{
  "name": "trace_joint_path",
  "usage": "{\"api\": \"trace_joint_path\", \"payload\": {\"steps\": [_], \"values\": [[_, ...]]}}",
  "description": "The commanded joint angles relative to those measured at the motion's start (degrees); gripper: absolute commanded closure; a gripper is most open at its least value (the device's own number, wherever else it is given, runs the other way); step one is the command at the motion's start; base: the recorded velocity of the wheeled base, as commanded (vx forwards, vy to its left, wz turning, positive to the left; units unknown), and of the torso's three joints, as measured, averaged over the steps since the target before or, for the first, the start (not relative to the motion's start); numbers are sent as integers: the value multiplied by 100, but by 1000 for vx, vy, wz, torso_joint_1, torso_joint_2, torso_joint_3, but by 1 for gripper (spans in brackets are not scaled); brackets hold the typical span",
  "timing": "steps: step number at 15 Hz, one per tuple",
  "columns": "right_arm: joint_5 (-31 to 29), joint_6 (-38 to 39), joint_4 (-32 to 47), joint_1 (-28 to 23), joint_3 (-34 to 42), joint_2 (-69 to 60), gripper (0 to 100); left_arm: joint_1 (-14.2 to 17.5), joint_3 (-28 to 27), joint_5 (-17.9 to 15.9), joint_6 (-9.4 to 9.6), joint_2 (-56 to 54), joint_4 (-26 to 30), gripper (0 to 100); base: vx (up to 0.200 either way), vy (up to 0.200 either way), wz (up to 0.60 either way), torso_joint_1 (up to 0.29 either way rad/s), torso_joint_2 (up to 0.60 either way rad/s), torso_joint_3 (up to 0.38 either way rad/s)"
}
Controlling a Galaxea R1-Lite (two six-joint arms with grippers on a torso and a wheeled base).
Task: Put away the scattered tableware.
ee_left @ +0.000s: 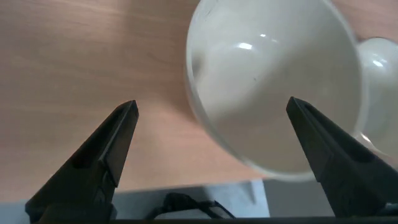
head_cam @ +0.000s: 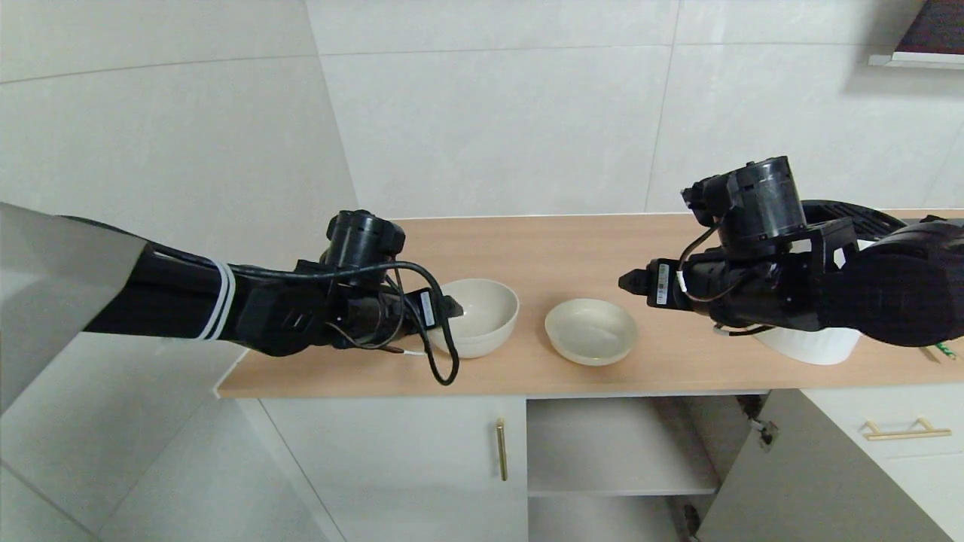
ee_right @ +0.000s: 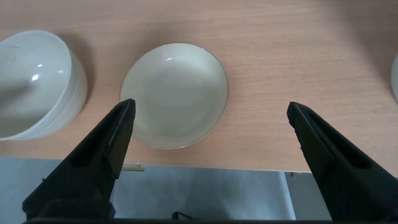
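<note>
Two cream bowls stand on the wooden counter (head_cam: 572, 248): a deep bowl (head_cam: 482, 316) and, to its right, a shallow bowl (head_cam: 592, 330). My left gripper (head_cam: 454, 307) hovers at the deep bowl's left rim, open and holding nothing. In the left wrist view the deep bowl (ee_left: 273, 93) lies partly between the spread fingers of the left gripper (ee_left: 211, 104), with the shallow bowl (ee_left: 379, 62) beyond. My right gripper (head_cam: 626, 282) hangs open just above and right of the shallow bowl. The right wrist view has the shallow bowl (ee_right: 174, 93) under the right gripper (ee_right: 210, 106) and the deep bowl (ee_right: 31, 81) off to one side.
A white ribbed dish (head_cam: 809, 346) sits under my right arm. Below the counter a cabinet (head_cam: 610, 444) stands open with a bare shelf, its door (head_cam: 791, 482) swung out to the right. A tiled wall backs the counter.
</note>
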Motion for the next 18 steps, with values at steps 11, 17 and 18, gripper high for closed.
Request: {"api": "trace_joint_path", "payload": {"steps": [11, 17, 18], "values": [[-1, -8, 29, -51, -46, 186, 0, -26, 120, 191, -298, -678, -19, 100, 0, 0, 0, 0, 0, 0], [-1, 1, 187, -332, -345, 1241, 0, -26, 410, 147, -280, -1741, -19, 100, 0, 0, 0, 0, 0, 0], [-1, 1, 187, -376, -406, 1355, 0, -35, 410, 138, -289, -1741, -19, 100, 0, 0, 0, 0, 0, 0]]}}
